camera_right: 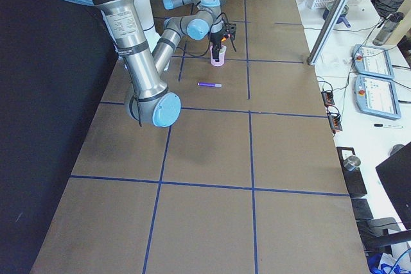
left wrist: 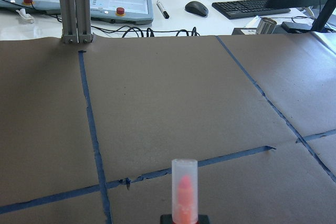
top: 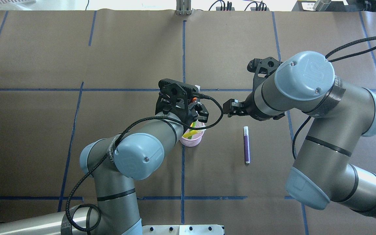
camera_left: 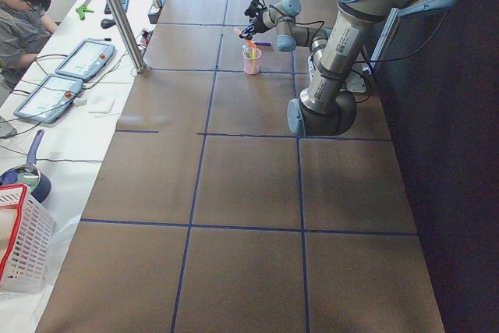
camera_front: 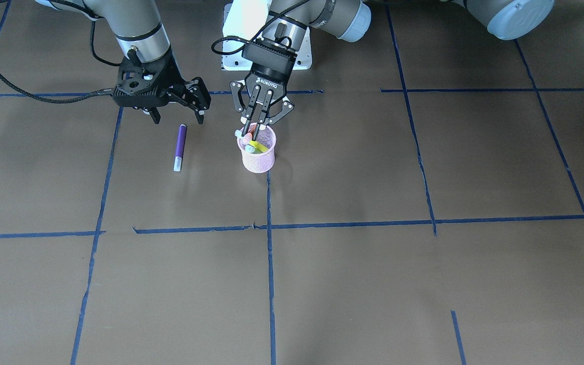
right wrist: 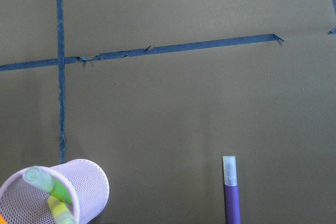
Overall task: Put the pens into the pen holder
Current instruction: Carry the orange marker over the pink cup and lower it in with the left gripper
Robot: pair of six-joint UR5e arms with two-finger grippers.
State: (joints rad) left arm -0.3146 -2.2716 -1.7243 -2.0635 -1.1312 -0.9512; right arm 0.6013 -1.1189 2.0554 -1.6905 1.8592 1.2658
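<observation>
Centrally, pink mesh cup (camera_front: pixel 258 154), slim purple pen (camera_front: pixel 179 147)

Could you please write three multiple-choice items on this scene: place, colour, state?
1. Where is the purple pen? A in the pen holder; B flat on the table; C in a gripper.
2. Which pen does the left gripper hold? A green; B orange; C yellow.
3. The right gripper is: A open; B shut on a pen; C shut on the holder.
1 B: it lies beside the holder. 2 B: its wrist view shows the orange pen. 3 A: jaws spread, nothing between.
</observation>
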